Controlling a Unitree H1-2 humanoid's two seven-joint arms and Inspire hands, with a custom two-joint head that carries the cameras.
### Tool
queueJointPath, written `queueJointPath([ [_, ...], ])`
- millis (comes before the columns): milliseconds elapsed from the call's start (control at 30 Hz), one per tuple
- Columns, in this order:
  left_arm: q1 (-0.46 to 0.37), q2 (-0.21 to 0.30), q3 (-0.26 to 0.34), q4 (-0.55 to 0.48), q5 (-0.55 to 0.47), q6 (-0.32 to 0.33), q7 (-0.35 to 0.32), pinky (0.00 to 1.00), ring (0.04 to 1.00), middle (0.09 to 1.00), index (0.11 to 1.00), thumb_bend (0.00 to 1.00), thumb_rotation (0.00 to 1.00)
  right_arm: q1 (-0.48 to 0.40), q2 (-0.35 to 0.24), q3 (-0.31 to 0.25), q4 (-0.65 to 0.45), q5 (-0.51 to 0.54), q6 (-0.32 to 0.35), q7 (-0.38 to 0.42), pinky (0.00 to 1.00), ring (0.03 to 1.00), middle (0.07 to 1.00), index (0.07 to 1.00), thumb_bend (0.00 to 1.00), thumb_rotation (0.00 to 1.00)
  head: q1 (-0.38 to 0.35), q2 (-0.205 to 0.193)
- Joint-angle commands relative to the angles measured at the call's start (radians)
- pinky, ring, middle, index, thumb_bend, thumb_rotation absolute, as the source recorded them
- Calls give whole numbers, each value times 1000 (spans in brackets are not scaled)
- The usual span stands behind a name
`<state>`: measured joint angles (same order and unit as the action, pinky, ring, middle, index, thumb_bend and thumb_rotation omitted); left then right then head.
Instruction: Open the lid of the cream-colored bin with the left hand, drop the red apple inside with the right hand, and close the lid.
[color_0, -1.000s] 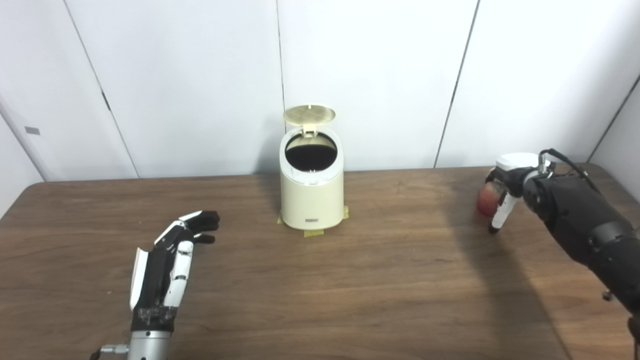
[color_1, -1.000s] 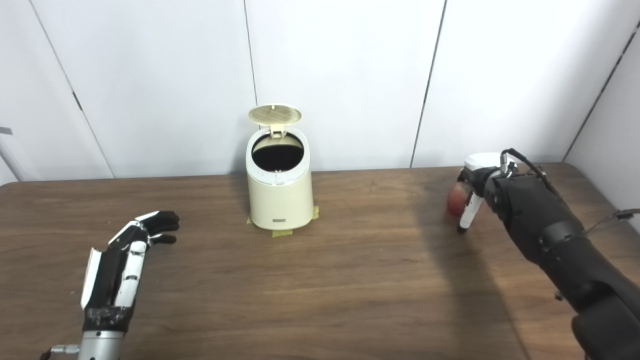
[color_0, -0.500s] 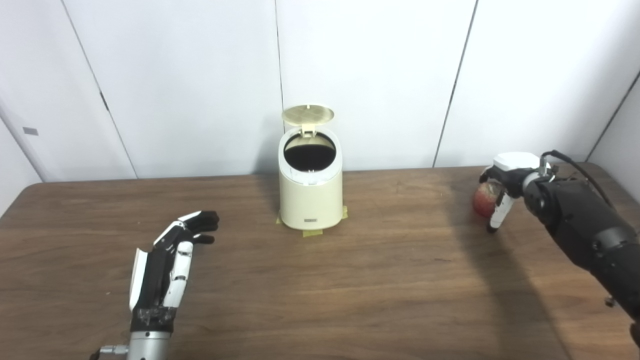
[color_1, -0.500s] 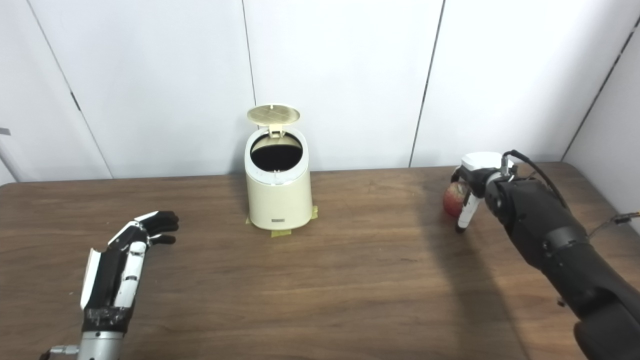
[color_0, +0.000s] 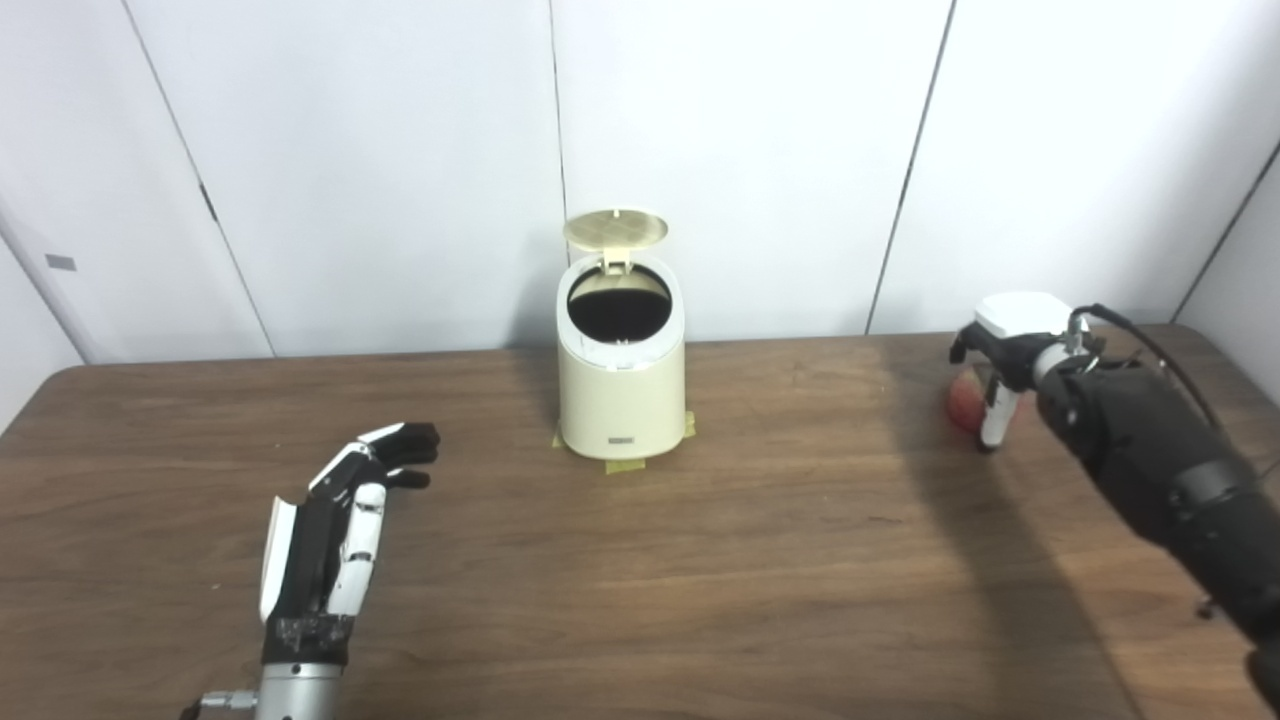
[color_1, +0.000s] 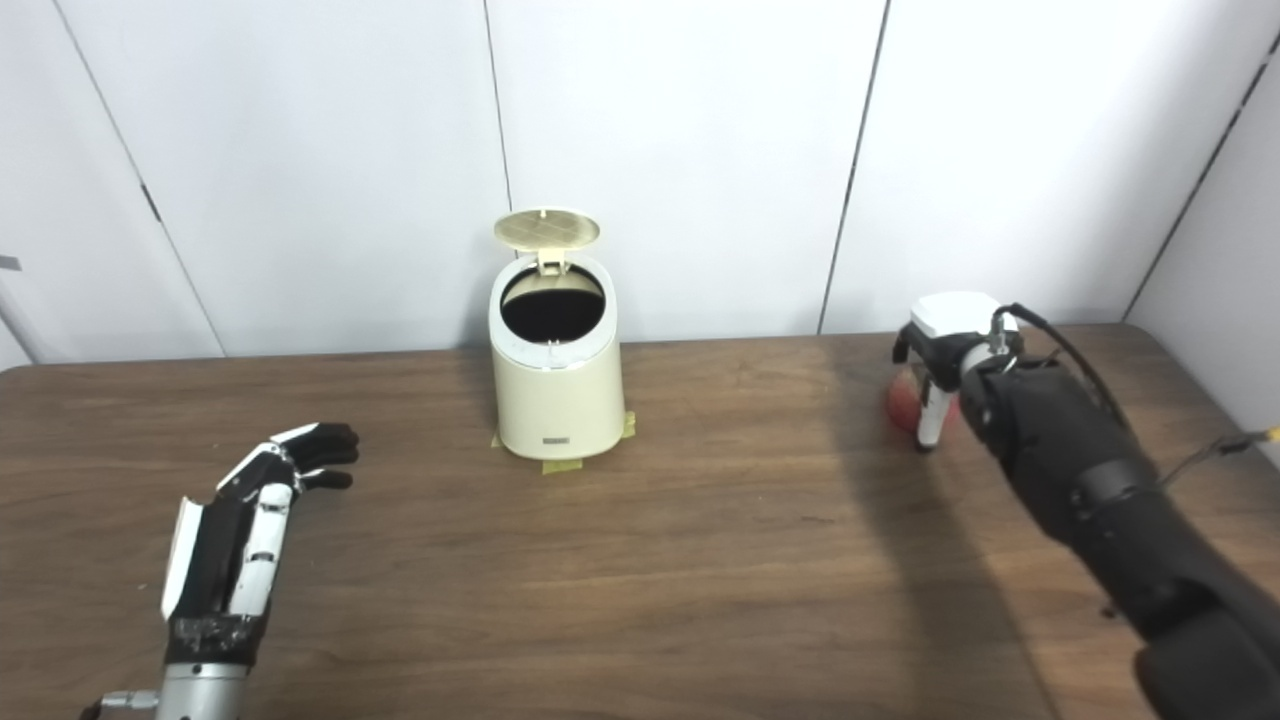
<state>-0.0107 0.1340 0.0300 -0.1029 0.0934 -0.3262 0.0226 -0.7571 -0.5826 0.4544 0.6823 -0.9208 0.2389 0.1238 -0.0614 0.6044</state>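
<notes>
Right hand (color_0: 1000, 350) was curled over the red apple (color_0: 963, 402) at the far right of the tabletop (color_0: 700, 560), though a firm grasp could not be confirmed, while the bin (color_0: 622, 385) with raised lid (color_0: 615, 229) stood well to its left, and the left hand (color_0: 335, 520) rested open.

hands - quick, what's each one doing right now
Left hand: open, holding nothing, over the table.
Right hand: fingers around the apple; cannot tell if gripped.
</notes>
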Motion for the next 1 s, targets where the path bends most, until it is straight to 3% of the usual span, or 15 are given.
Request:
queueJointPath([
  [0, -25, -2, 4, -17, 4, -36, 4, 627, 704, 714, 701, 168, 882, -32, -13, -21, 7, -5, 17, -74, 395, 447, 544, 468, 520, 1, 0, 1],
  [267, -25, -2, 4, -15, -4, -38, 1, 630, 705, 713, 699, 167, 875, -51, -4, -4, 39, -16, 27, -95, 408, 442, 547, 462, 516, 0, -1, 0],
  [567, -22, -2, 1, -21, 3, -27, -2, 631, 703, 714, 701, 172, 889, -27, -10, -20, -64, 6, 28, -53, 310, 391, 506, 507, 517, 0, -1, 2],
  [633, -23, -2, 0, -19, 1, -29, -3, 632, 703, 715, 701, 172, 888, -20, -19, -21, -97, 18, -15, -60, 305, 379, 490, 517, 516, 0, 0, 3],
  [733, -26, -2, -1, -14, 2, -28, -4, 635, 705, 716, 700, 180, 882, -3, -40, -23, -195, 26, -95, -72, 316, 398, 483, 515, 518, 0, -2, 0],
  [867, -30, 2, -5, -2, 13, -30, -4, 640, 709, 719, 705, 174, 898, 29, -39, -64, -453, 45, -82, 15, 370, 452, 528, 468, 518, 0, -1, -3],
  [967, -32, 1, -7, 9, 18, -32, -3, 644, 715, 723, 709, 171, 912, 43, -27, -88, -601, 55, -116, 38, 378, 466, 552, 448, 514, 0, 1, -6],
])
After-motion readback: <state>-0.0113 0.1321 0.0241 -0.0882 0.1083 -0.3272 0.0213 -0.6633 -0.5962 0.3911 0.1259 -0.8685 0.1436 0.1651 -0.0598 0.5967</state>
